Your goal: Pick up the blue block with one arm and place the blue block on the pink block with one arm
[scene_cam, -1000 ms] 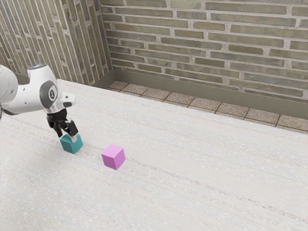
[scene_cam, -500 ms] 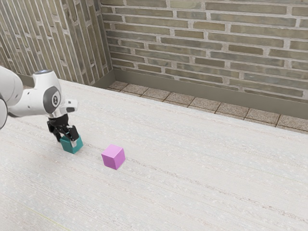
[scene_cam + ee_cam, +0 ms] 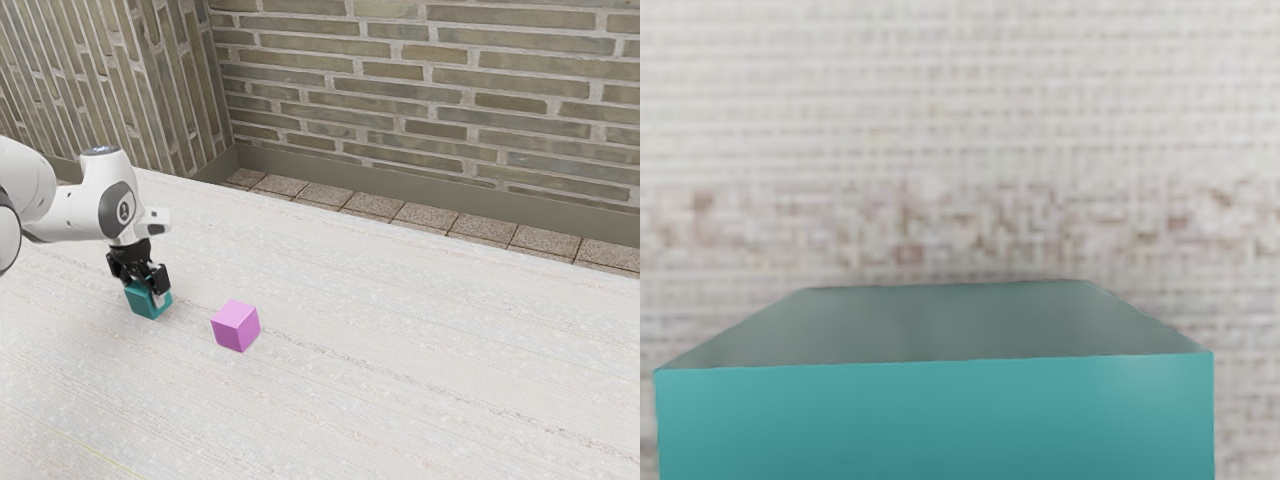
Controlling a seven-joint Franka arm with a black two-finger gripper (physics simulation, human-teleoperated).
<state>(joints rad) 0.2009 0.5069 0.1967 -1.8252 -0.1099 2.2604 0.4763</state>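
At frame centre-left, our gripper (image 3: 150, 286) sits low over the blue block (image 3: 147, 303) for grasping; whether it clamps, we cannot tell.

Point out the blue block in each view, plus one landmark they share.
Exterior view: blue block at the gripper, toward the exterior view's left of the pink block.
Wrist view: blue block just beneath the gripper.
Shared landmark: the pale table under it.
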